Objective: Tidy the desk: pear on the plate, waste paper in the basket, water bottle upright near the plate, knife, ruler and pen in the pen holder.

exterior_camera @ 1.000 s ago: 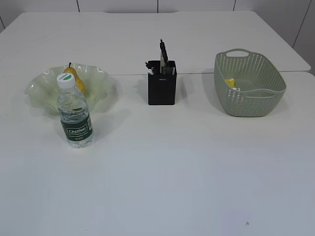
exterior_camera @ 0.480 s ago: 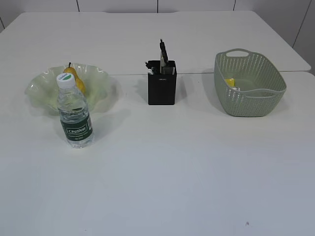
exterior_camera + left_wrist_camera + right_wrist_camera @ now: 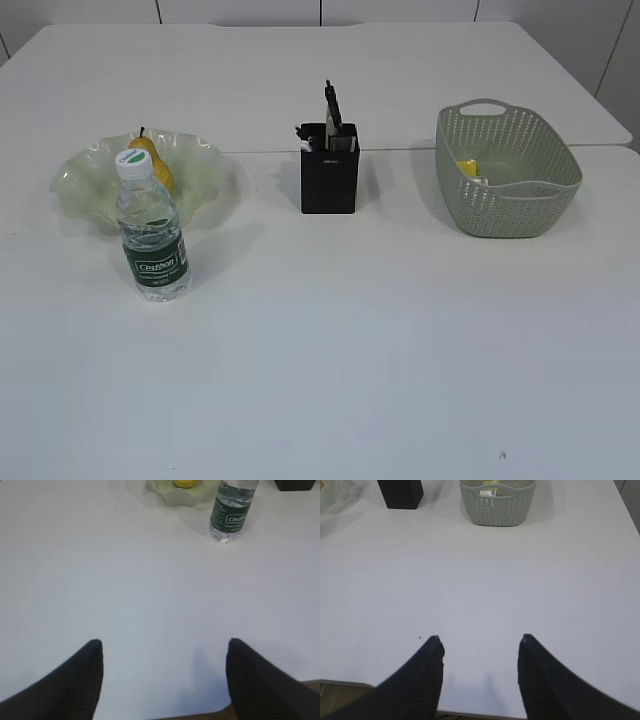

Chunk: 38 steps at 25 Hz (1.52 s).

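The yellow pear lies in the ruffled green plate at the back left of the desk. Just in front of the plate, the water bottle stands upright. In the black pen holder stand several slim things; knife, ruler and pen cannot be told apart. Crumpled paper lies inside the basket. My left gripper hangs open and empty over the desk's near edge, far from the bottle. The right gripper is open and empty too, well short of the basket.
Neither arm shows in the exterior view. The desk's front edge runs just under both grippers in the wrist views. A seam crosses the tabletop behind the pen holder.
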Motion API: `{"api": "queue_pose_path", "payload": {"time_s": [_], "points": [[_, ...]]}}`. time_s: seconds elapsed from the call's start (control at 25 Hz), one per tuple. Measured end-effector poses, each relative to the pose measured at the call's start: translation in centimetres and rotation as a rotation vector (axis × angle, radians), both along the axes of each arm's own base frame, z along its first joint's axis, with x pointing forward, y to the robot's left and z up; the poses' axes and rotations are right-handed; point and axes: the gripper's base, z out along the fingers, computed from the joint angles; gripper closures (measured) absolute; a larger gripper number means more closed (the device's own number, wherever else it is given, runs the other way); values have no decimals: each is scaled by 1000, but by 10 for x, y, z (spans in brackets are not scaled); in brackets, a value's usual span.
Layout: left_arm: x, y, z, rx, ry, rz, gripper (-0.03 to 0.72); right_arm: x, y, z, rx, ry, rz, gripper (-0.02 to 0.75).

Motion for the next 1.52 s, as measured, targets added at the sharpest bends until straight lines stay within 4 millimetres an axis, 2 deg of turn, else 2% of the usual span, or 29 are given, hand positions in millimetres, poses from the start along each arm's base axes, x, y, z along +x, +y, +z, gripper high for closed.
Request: {"api": "queue_pose_path", "payload": {"time_s": [0.36,1.08,1.28,1.52], "points": [[10,-1,-4,3,-58,0,138,0,0,0,0,-2,0,372],[10,-1,-3,0,-69,-2,159,0,0,0,2,-5,-4,373],[10,-1,-3,1,-69,14,168,0,1,0,1,-5,-56,357],[10,-1,-3,2,-69,51,169,0,1,0,1,-5,-90,372]]}}
